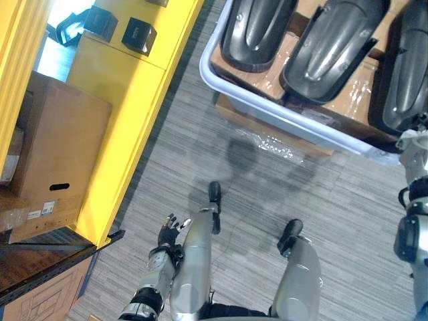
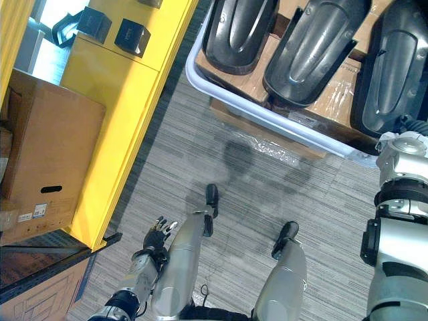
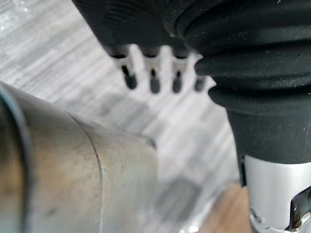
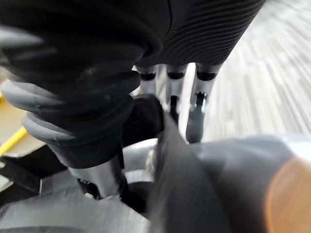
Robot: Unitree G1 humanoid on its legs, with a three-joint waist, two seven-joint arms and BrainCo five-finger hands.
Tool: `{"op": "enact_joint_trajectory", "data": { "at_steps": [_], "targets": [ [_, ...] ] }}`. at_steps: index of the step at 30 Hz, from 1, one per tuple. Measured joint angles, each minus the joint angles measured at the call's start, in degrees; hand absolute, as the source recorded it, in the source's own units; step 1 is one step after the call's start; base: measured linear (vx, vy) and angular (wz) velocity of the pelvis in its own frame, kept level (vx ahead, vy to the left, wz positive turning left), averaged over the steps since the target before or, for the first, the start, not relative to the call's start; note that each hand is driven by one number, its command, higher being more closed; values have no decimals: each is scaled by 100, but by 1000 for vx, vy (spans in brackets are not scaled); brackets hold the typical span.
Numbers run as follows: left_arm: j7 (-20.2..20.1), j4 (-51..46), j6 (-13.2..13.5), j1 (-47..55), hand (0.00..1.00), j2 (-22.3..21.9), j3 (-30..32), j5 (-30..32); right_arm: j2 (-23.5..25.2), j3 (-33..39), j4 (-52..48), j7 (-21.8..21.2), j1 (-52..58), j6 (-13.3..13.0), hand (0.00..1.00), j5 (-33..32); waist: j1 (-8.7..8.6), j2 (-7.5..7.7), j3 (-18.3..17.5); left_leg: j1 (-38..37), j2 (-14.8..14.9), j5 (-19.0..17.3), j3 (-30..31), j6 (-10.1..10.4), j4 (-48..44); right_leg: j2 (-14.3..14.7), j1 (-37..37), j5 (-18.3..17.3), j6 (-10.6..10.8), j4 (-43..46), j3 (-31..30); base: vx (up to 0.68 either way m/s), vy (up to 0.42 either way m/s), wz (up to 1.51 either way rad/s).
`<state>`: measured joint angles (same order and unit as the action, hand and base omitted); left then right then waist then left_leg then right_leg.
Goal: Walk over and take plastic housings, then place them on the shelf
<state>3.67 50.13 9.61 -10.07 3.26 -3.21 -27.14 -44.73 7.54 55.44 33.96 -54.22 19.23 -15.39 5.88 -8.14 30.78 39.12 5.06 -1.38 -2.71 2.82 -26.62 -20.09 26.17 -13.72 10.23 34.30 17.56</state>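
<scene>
Over at the pale-rimmed bin, three dark plastic housings lie side by side on a sheet of brown cardboard, domed backs up. None is on the shelf yet. The right arm reaches up to the bin's near right corner, beside the rightmost housing. From the wrist, the right hand has its fingers run out straight and a little spread. Their dark tips are down at the edge of a dark housing. I can't tell whether the tips actually touch it, and nothing is curled round it.

Well away from the bin, down on the near side across the grey carpet, the left hand hangs low. Its fingers are loose and straight over the floor, and they hold nothing.

Left of the bin, across the strip of carpet, stands the yellow shelf. A brown cardboard box sits inside it. Two small black boxes rest on its top face, the part of the shelf nearest the bin's far corner.
</scene>
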Motion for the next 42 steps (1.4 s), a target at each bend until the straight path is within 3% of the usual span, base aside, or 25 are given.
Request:
{"op": "enact_joint_trajectory", "data": {
  "at_steps": [8,13,21,24,29,34,39,42],
  "targets": [
    [-39,1,23,26,0,-6,70,-3,-60,-309,-85,-67,1,259,100,540,-21,16,-2,-2,52,67,33,58,23,29,73,-54,-61,151,7,-2,-26,-1],
    [-44,-15,24,99,0,75,64,-6,78,-372,-84,-179,169,334,100,868,-47,170,-39,-185,56,74,39,54,60,34,-161,-48,-57,71,72,13,-7,1],
    [-39,-13,23,284,0,277,30,-4,268,-562,-342,-267,240,-54,100,1462,-45,536,-246,-522,103,78,77,61,215,169,-666,107,-27,-426,219,23,-9,1],
    [9,12,37,317,0,320,19,-11,269,-684,-356,-270,244,-160,100,1680,-42,586,-272,-672,141,74,92,59,240,274,-954,235,-11,-683,276,48,11,-1],
    [929,-1,366,352,0,380,44,33,297,-820,-424,-223,406,-356,100,1679,-18,724,-291,-989,132,73,71,54,393,322,-1313,340,12,-996,285,13,10,-2],
    [1644,-909,531,320,0,759,488,81,495,-737,-825,282,887,-503,100,1707,-51,1037,-297,-1669,101,206,7,121,899,376,-1861,377,0,-1345,308,37,-22,-3],
    [1538,-1717,619,95,0,1022,768,-504,703,-341,-1612,424,1410,-599,100,1990,-74,1184,-340,-2354,118,331,-94,199,1400,496,-2511,537,-15,-1848,357,73,-48,-7],
    [1115,-2259,612,98,0,1143,789,-737,1039,-268,-2226,505,1838,-732,100,2331,-209,1384,-691,-2667,107,383,-121,251,1722,542,-2816,556,-9,-2129,442,85,-52,1]
  ]
}}
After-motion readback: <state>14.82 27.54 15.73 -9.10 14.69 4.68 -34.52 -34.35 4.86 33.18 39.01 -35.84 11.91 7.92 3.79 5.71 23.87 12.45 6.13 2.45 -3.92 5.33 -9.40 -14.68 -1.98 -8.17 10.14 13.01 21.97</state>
